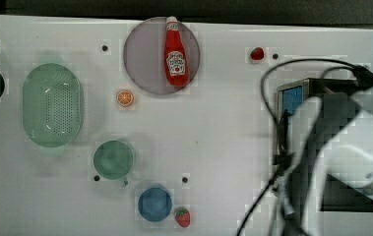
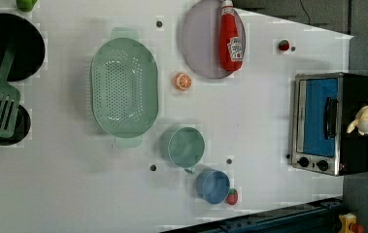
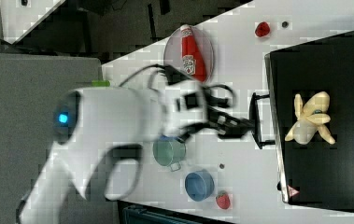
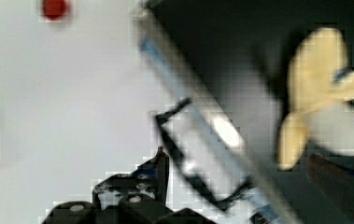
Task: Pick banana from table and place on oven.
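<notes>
Banana (image 3: 311, 122) on oven (image 3: 333, 177) top, ketchup bottle (image 2: 231, 38) seemingly lying on plate (image 2: 201, 43)

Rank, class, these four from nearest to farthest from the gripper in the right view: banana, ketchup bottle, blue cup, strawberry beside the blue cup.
From the gripper:
1. Ketchup bottle, on the plate, toward the right view's top left.
2. Banana, on the oven's black top; the two are too close to call.
3. Blue cup, below.
4. Strawberry, just beyond it.

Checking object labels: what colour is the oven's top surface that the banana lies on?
Black. The oven top under the banana shows best in the right view.
</notes>
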{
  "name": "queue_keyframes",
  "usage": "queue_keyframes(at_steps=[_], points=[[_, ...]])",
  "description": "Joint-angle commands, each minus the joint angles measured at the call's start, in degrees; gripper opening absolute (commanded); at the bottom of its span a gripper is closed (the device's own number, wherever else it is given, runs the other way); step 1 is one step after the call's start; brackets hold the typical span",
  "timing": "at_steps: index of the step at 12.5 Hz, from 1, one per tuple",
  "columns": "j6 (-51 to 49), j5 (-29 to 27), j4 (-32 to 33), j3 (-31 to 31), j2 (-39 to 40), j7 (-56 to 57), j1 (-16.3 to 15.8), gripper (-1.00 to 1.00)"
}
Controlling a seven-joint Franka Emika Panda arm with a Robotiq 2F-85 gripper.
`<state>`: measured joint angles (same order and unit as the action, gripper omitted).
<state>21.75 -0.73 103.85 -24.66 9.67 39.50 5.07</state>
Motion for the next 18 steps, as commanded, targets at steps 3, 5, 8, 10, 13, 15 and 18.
queue_keyframes(at_steps=[3,5,8,10,13,15,18], points=[[-4.6,-1.7,-1.8,12.6,-7.9,-30.6,-5.7,1.00],[-10.0,-1.7,-1.8,16.3,-11.0,-40.1,-6.0,1.00],[-15.7,-0.5,-1.8,19.1,-16.7,-40.2,-6.0,1.00],[-17.6,0.6,-1.3,19.2,-19.4,-40.4,-6.0,1.00],[-18.1,1.2,-1.2,18.7,-20.6,-40.6,-5.9,1.00],[-18.1,1.2,-1.3,18.7,-20.5,-40.6,-5.9,1.00],[-18.1,1.2,-1.3,18.7,-20.4,-40.6,-5.9,1.00]])
